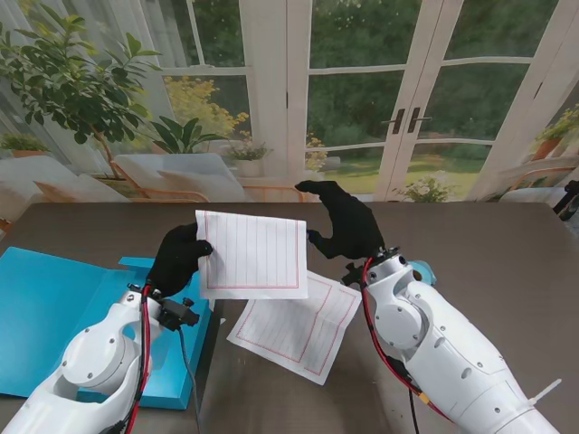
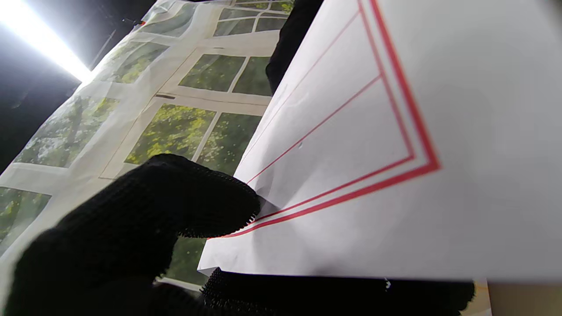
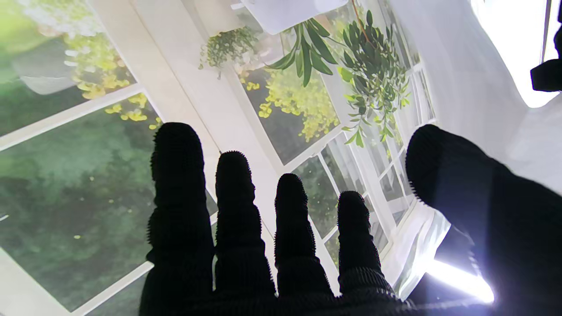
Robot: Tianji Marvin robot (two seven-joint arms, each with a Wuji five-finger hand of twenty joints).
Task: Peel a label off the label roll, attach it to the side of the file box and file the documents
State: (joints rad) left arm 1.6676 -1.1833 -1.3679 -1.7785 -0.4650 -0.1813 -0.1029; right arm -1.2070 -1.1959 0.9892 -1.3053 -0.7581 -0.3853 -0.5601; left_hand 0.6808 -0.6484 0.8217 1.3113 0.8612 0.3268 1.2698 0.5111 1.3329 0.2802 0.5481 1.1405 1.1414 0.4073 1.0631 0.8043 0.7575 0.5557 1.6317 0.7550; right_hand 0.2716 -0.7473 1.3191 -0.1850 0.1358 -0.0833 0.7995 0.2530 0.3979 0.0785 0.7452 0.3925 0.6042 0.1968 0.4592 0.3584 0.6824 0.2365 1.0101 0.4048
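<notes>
Stand view: left robot hand (image 1: 179, 257) pinches a lifted document (image 1: 252, 254).

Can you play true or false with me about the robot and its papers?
1. The left robot hand holds up a sheet of lined paper. True.
2. The right robot hand grips that sheet too. False: its fingers are spread and hold nothing.
3. Another lined sheet lies on the table. True.
4. The file box is red. False: it is blue, at the left.
</notes>
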